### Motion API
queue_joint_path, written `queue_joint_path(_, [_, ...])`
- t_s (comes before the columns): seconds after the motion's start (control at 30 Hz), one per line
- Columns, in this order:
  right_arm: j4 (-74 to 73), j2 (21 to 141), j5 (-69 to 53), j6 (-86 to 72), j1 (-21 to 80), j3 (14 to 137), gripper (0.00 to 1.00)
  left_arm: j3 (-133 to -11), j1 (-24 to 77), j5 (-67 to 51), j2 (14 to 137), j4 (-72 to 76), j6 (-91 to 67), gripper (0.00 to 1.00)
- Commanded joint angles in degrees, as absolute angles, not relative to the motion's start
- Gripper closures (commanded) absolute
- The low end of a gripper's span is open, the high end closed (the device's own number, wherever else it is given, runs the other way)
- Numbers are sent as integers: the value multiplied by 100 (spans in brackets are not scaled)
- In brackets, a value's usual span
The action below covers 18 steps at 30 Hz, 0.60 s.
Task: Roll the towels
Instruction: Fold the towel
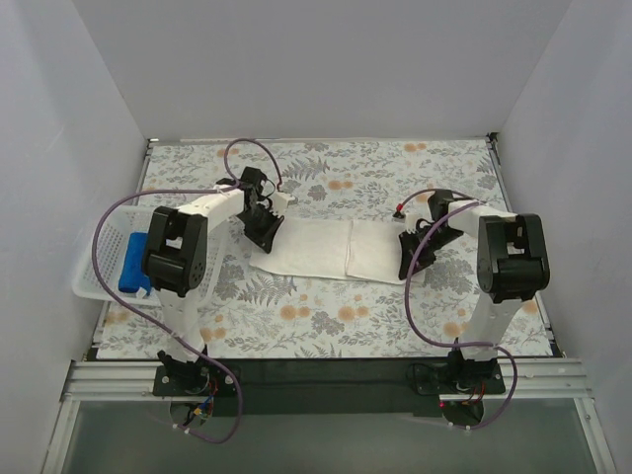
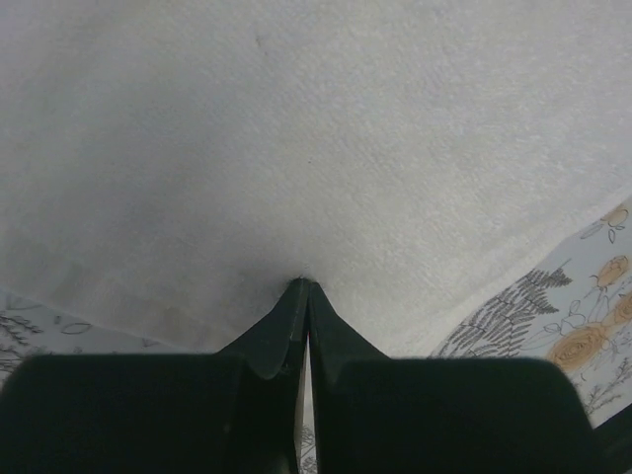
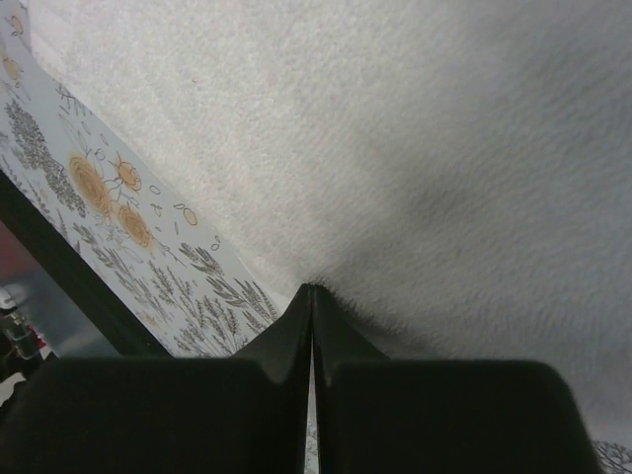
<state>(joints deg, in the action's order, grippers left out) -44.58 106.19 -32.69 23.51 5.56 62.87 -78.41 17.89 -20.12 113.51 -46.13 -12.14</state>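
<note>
white towel (image 1: 331, 249): flat on the floral tablecloth (image 1: 326, 321), centre of the top view, between my two arms
white towel axis: long axis runs left-right across the frame, right end slightly lower; a crease crosses it near the middle (short way, top to bottom)
left gripper (image 1: 263, 235): mine, at the towel's left end; left wrist view (image 2: 301, 286) shows my fingers clenched together, tips pinching the cloth just in from its edge, a small pucker at the tips
right gripper (image 1: 408, 259): mine, at the towel's right end; right wrist view (image 3: 311, 289) shows fingers clamped tight, tips nipping the cloth near its edge, a shadowed dent beside them
blue towel (image 1: 132, 260): compact bundle in the white basket (image 1: 94, 259), left-middle of the top view, beside my left arm; long axis runs top to bottom of the frame; cannot tell if rolled or folded
</note>
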Motion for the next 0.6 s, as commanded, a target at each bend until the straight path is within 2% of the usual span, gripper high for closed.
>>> queue_joint_path(0.0, [-4324,10591,-3462,2426,633,5776,96,-8539,1802,-1881,11854,-4491,-1020,100])
queue_joint_path(0.1, [-4307,10521,-3752,2426,826,5766,92,-9557,1802,-1863,12531,-4544,-897,100])
queue_joint_path(0.13, [-4298,10494,-3892,2426,991,5757,86,-9815,1802,-1872,12716,-4535,-844,100])
queue_joint_path(0.27, [-4298,10485,-4568,2347,1774,5827,74,-11334,1802,-2276,13665,-4632,-659,98])
queue_joint_path(0.33, [-4307,10416,-4798,2286,2230,5949,72,-12141,1802,-2460,14044,-4667,-676,86])
queue_joint_path(0.37, [-4315,10380,-5016,2207,2311,6011,71,-12347,1802,-2539,14106,-4667,-729,74])
queue_joint_path(0.47, [-4534,10152,-5176,2179,2242,6335,68,-12508,1802,-2575,13949,-4527,-913,55])
queue_joint_path(0.57, [-4833,9827,-5238,2329,1926,6661,68,-11825,1802,-2584,13291,-4193,-1176,49])
